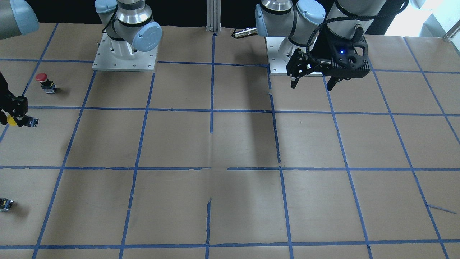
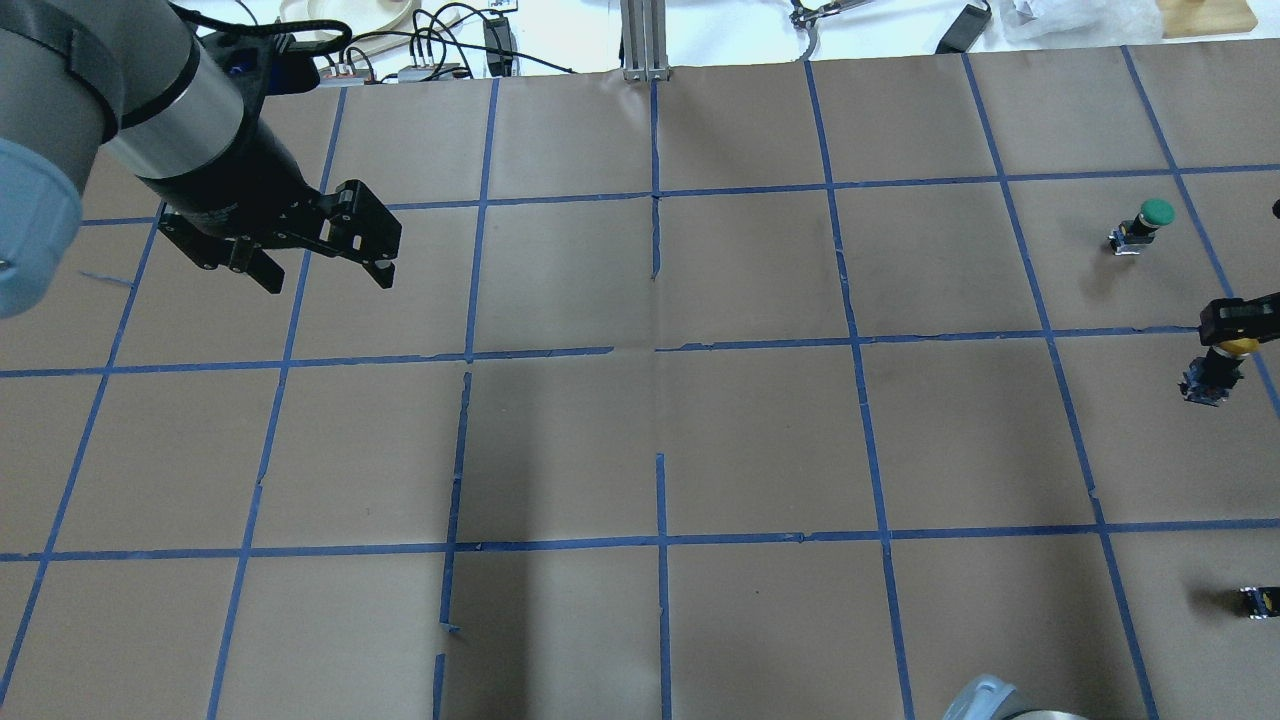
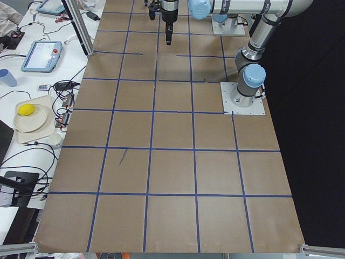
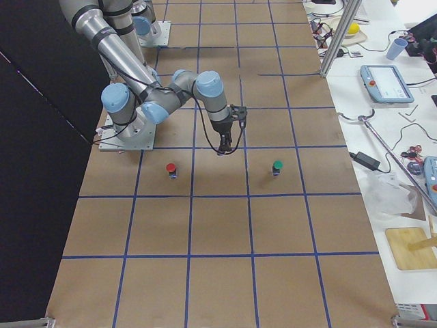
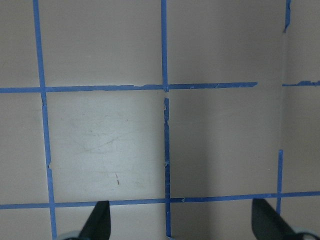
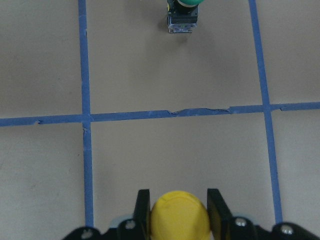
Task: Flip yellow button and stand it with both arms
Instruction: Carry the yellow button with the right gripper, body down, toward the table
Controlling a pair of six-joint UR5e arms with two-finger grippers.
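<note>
My right gripper (image 6: 180, 210) is shut on the yellow button (image 6: 180, 220), with the round yellow cap between its fingers. In the overhead view the right gripper (image 2: 1240, 335) is at the far right edge; the yellow button (image 2: 1222, 365) hangs from it with its black and grey-blue body tilted toward the robot. In the front-facing view the yellow button (image 1: 21, 122) lies sideways in the right gripper (image 1: 12, 119), well above the paper. My left gripper (image 2: 328, 280) is open and empty, hovering on the far left side of the table (image 2: 660, 430). It also shows in the front-facing view (image 1: 312, 87).
A green-capped button (image 2: 1145, 225) stands beyond the right gripper. A red-capped button (image 1: 45, 82) stands between the right gripper and the robot's base. Its small dark body shows at the overhead view's right edge. Blue tape lines grid the brown paper.
</note>
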